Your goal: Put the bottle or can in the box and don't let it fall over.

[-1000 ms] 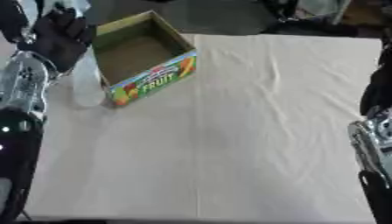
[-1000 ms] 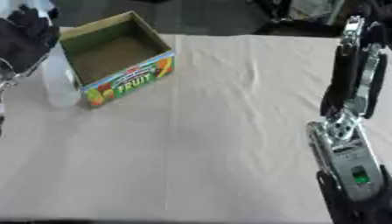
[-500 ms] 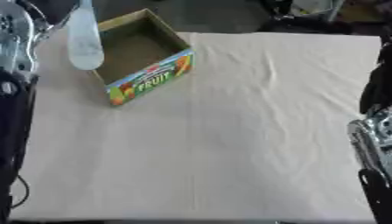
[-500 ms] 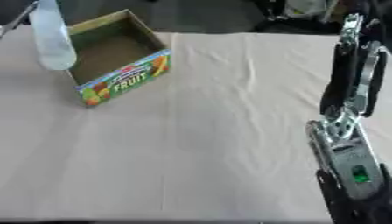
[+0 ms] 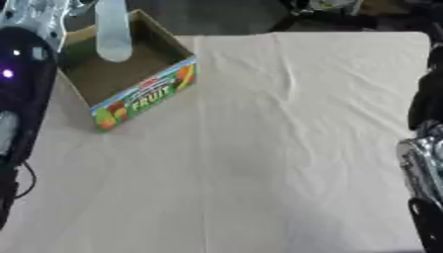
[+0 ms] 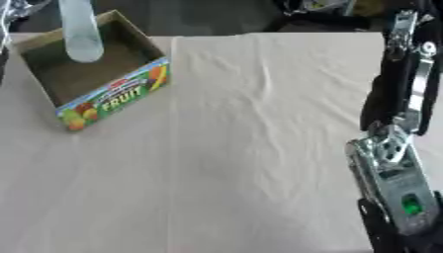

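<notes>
So the pale translucent plastic bottle is hanging upright over the open cardboard box with the colourful FRUIT print on its front, its rounded bottom end hovering above the brown inside floor, not resting on anything yet as far as I can judge. It's carried from the top, and that top runs out of the upper edge of both views, so I honestly can't tell how the left hand is wrapped around it; only the silver and black left arm shows along the left side.

Holding it by the top makes sense to me: the bottle dangles straight down, and the box walls stay out of the way of the fingers while it goes in. It also sits toward the back-left part of the box opening, not over a wall, which is what you want if it has to land flat on its base and stay standing.

The box itself sits at an angle on the cream tablecloth, near the far left corner, with the printed side facing the robot.

The right arm, black with silver joints, is parked well apart on the right side, not involved. Its hand shows in the right eye view.

My guess is the tricky bit left is lowering it straight and letting go without tipping it, since a tall narrow bottle like that looks tippy.
</notes>
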Controlling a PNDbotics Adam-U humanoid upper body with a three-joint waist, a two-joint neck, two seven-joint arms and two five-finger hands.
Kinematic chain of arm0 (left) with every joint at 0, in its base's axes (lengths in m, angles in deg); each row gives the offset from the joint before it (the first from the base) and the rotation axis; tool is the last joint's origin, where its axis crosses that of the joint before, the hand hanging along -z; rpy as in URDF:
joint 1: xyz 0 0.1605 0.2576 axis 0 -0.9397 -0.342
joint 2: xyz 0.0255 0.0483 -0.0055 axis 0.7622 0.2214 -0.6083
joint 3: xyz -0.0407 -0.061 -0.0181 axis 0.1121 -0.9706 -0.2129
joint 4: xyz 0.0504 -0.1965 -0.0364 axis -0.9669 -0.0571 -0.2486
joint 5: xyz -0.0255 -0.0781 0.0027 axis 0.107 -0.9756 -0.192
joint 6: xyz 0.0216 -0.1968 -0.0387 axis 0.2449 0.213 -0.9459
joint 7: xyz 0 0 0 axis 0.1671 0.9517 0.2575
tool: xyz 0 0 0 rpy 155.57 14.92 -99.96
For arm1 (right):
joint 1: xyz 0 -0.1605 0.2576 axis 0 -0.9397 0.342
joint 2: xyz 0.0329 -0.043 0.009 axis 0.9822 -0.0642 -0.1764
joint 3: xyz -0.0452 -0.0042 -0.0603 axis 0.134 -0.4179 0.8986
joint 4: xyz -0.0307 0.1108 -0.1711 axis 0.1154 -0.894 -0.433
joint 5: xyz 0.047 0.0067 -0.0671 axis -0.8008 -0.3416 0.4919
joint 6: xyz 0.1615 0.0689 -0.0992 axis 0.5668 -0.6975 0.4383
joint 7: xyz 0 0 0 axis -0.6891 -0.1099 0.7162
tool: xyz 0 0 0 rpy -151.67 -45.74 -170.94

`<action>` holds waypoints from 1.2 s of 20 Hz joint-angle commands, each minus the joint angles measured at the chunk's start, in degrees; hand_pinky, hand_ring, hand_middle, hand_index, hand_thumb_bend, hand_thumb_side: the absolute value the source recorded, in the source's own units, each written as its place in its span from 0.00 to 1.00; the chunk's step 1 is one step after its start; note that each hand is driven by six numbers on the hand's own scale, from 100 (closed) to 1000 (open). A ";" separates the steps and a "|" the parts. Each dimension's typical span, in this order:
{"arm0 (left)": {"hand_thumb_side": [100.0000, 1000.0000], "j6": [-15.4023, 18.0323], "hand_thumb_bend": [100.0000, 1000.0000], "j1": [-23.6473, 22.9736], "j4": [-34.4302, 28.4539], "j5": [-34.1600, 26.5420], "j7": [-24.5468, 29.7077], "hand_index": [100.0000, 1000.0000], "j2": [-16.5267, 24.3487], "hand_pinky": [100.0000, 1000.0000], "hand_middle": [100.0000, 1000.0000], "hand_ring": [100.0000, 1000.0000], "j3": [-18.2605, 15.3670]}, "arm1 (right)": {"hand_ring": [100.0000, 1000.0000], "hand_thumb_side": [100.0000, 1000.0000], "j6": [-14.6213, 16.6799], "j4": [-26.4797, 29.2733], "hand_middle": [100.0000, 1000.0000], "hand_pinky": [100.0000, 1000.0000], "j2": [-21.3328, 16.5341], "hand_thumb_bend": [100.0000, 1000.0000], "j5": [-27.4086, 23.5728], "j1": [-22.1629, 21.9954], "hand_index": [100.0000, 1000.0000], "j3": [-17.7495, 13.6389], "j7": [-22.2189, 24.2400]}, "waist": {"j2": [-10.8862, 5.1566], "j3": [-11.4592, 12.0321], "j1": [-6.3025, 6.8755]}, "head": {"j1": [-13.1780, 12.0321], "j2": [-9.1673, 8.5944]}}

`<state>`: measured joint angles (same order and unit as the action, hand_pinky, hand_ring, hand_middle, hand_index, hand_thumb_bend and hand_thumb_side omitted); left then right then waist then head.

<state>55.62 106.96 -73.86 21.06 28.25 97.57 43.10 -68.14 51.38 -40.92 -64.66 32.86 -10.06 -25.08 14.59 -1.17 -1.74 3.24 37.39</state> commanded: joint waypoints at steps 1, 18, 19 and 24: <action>1.00 0.57 0.40 2.13 3.62 2.26 1.32 0.93 1.13 0.00 0.00 0.00 -1.50 | 0.91 0.77 0.23 1.70 0.97 0.99 -0.24 0.00 -0.70 1.28 0.89 0.27 0.57 | -0.44 -0.68 0.12 | -1.00 -2.03; 1.00 1.31 0.43 -2.62 13.64 4.29 3.34 0.92 1.20 0.00 0.00 0.00 -4.26 | 0.91 0.77 1.17 1.73 0.97 0.99 -0.10 0.00 -1.41 1.28 0.89 0.29 0.91 | 0.68 -0.41 -0.45 | -1.73 -2.86; 1.00 1.19 0.43 -3.15 13.87 4.14 3.14 0.92 1.23 0.00 0.00 0.00 -4.32 | 0.91 0.77 1.14 1.73 0.97 0.99 -0.13 0.00 -1.37 1.16 0.89 0.22 0.87 | 0.52 -0.26 -0.51 | -1.65 -2.75; 1.00 0.36 0.44 -5.86 14.90 3.47 1.39 0.93 1.21 0.00 0.00 0.00 -4.63 | 0.91 0.77 1.11 1.73 0.97 0.99 -0.13 0.00 -1.31 0.55 0.89 -0.02 0.71 | -0.54 0.72 -0.71 | -1.15 -2.22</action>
<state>56.12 100.20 -58.50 24.84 30.17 97.57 39.00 -67.17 51.69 -40.32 -65.89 33.06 -9.54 -24.33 15.49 -0.33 -2.53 1.78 35.12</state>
